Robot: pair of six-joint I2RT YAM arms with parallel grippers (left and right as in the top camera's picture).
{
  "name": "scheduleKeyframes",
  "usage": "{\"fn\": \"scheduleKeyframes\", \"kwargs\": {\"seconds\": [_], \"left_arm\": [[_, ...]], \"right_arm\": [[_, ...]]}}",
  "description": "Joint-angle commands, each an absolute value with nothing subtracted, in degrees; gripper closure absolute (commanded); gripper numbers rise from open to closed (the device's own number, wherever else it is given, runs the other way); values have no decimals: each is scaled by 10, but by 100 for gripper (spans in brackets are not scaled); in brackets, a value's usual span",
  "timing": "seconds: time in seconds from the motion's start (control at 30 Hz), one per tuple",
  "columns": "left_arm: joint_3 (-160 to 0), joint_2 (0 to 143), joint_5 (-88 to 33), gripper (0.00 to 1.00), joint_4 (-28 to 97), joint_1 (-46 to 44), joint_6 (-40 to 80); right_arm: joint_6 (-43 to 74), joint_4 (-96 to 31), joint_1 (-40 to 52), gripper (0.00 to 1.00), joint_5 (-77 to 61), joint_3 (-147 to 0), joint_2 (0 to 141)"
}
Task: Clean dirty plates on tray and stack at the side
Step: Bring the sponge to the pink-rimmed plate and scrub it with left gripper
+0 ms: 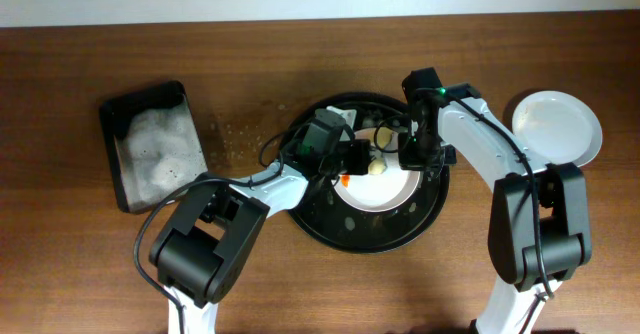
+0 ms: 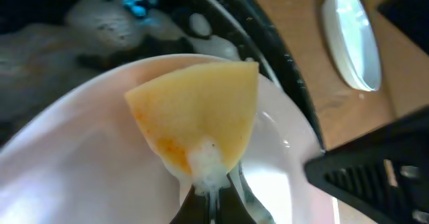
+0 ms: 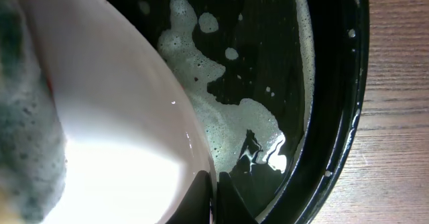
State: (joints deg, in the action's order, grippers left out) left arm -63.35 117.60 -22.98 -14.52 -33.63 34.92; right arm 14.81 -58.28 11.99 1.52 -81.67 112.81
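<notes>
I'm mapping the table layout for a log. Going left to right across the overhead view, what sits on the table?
black rectangular tray of suds → round black tray, with the dirty plate inside it → clean white plate

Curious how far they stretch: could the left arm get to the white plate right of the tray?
Probably not as things stand: the clean plate lies beyond the right arm, busy at the dirty plate in between, and the left gripper is shut on a sponge.
</notes>
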Motion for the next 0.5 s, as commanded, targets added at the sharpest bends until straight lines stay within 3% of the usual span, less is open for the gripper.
{"fn": "scheduleKeyframes", "kwargs": {"seconds": [0.0, 0.13, 0.27, 0.47], "left_arm": [[-650, 1181, -216, 100, -137, -319, 352], [-684, 1182, -236, 100, -194, -341, 354], [-684, 1198, -162, 100, -193, -380, 367], [-684, 1239, -167, 100, -171, -373, 396]], "right_arm": [[152, -585, 121, 96, 35, -824, 1116], [150, -587, 132, 96, 38, -824, 1116], [151, -589, 147, 96, 52, -824, 1116], [151, -593, 148, 96, 52, -824, 1116]]}}
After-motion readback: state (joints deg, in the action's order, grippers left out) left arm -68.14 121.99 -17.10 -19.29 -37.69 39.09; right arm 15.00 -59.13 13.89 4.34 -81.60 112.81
